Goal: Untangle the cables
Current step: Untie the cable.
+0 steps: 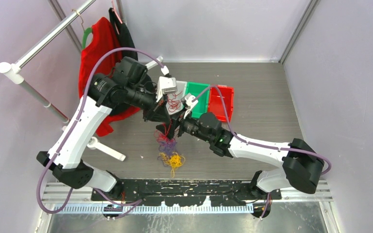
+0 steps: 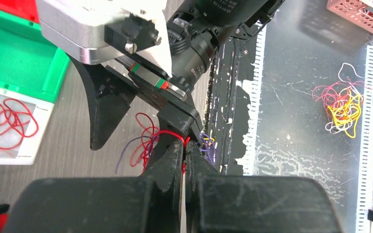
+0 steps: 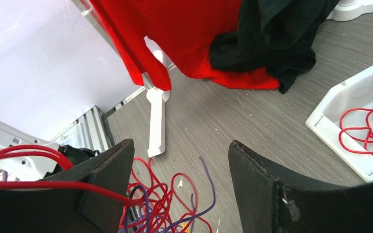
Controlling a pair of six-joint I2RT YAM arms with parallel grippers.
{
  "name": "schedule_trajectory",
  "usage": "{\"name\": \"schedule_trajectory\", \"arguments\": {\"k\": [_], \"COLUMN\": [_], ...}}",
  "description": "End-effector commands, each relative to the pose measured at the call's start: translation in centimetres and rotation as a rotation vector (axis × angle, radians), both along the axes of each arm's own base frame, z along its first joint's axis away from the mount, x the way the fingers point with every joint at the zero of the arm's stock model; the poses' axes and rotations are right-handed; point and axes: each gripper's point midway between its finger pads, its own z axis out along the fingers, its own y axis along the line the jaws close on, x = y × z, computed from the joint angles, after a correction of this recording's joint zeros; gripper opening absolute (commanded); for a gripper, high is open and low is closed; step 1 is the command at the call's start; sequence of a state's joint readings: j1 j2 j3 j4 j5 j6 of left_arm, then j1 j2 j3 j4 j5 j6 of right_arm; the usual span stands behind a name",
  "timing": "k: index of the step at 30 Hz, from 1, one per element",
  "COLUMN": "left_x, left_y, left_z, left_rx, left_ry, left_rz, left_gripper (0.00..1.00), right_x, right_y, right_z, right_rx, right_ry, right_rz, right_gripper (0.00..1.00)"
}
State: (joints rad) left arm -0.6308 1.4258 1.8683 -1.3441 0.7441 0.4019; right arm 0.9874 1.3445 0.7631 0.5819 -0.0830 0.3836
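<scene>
Left wrist view: left gripper (image 2: 184, 145) pinches a red cable (image 2: 167, 132) — right gripper (image 3: 179, 145) spread wide over the cables (image 3: 160, 199).

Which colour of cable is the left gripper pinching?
The red cable, pinched taut in the shut left gripper; the purple cables and yellow cables lie loose below it.

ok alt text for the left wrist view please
The left gripper pinches a red cable above loose red and purple cables, with the right gripper open just beyond. A white bin at left holds more red cables.
</scene>
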Motion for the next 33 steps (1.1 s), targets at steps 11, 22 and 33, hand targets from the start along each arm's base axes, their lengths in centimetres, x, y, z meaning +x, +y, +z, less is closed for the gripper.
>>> {"name": "schedule_trajectory", "arguments": {"k": [11, 22, 33], "left_x": [-1.0, -0.6, -0.9], "left_y": [-1.8, -1.2, -0.4], "left_z": [12.5, 17.9, 14.5], "left_rx": [-0.339, -0.488, -0.432], "left_ry": [-0.282, -0.463, -0.459], "left_rz": [-0.063, 0.015, 0.022], "left_gripper": [0.0, 0.0, 0.0], "right_x": [1.1, 1.3, 0.0], "right_y": [-6.6, -9.4, -12.8], "right_z": [-7.7, -10.7, 0.0], "right_rx": [-0.153, -0.23, -0.103], "right_ry": [0.022, 0.053, -0.045], "right_rz": [-0.206, -0.277, -0.295], "right_gripper": [0.74, 0.71, 0.87]}}
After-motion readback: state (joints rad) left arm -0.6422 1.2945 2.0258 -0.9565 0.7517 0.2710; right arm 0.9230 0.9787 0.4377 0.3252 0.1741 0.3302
